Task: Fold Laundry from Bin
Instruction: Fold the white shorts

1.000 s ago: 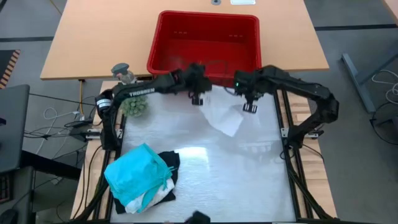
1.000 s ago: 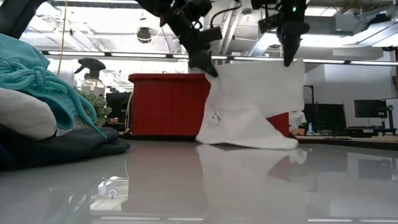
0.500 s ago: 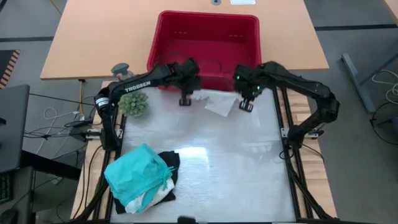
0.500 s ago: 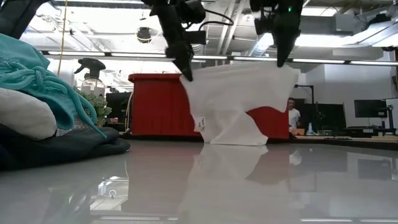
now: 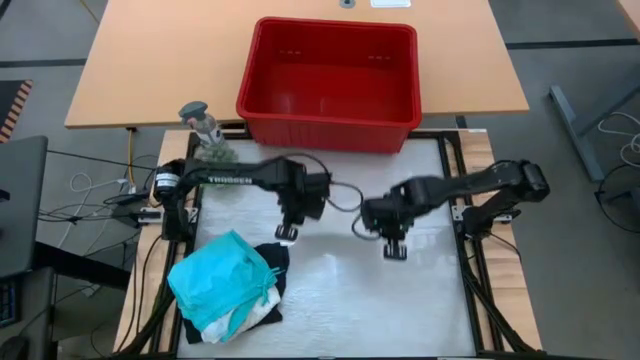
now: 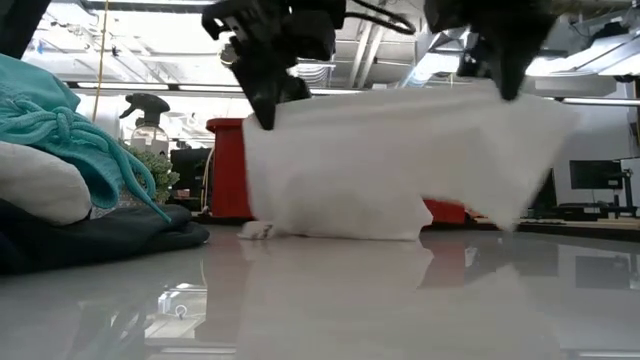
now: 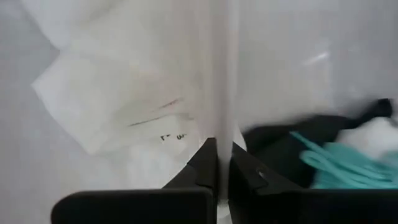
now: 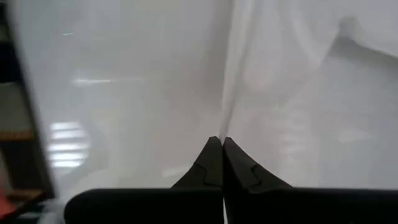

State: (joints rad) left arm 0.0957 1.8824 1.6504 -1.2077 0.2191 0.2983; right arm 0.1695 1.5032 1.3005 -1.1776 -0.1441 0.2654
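Low view, white garment (image 6: 390, 165) stretched taut

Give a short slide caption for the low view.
Both grippers, left and right, hold a white cloth stretched above the table.

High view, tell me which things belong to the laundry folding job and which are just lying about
Part of the job:
- white cloth, stretched between the left hand and right hand, both shut on it
- red bin
- pile of teal, black and white garments

Just lying about:
- spray bottle
- small green plant
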